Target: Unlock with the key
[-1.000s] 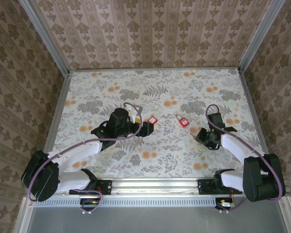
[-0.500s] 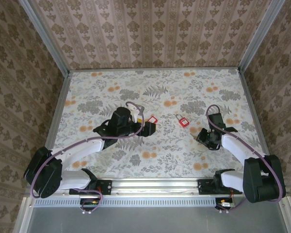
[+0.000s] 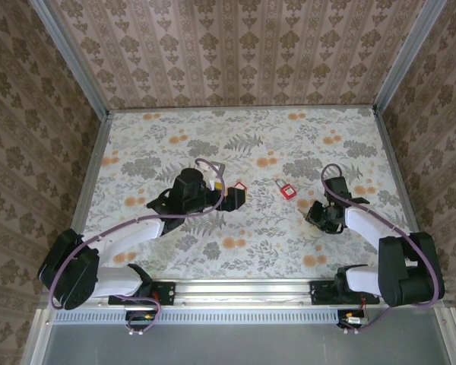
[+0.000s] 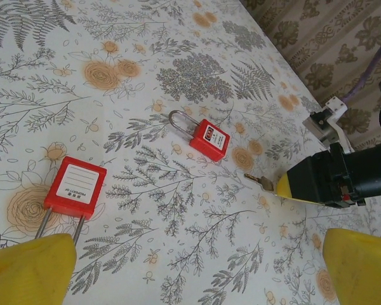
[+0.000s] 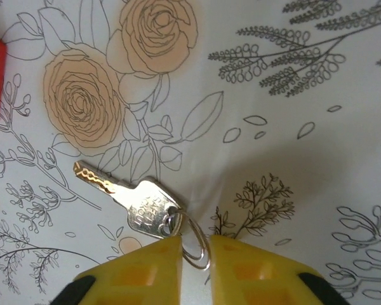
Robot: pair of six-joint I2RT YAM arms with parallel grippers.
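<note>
A white tabletop printed with grey ferns and pale orange roses (image 3: 175,129) filled the middle of the booth. Three panels of brown damask wallpaper closed it in: a back wall (image 3: 243,53), a left wall (image 3: 30,114) and a right wall (image 3: 441,129). Slanted aluminium posts (image 3: 70,57) marked the two far corners. A silver slotted aluminium rail (image 3: 243,289) ran along the near edge, with a plain grey ledge (image 3: 235,342) below it. The light was even and the shadows soft.
</note>
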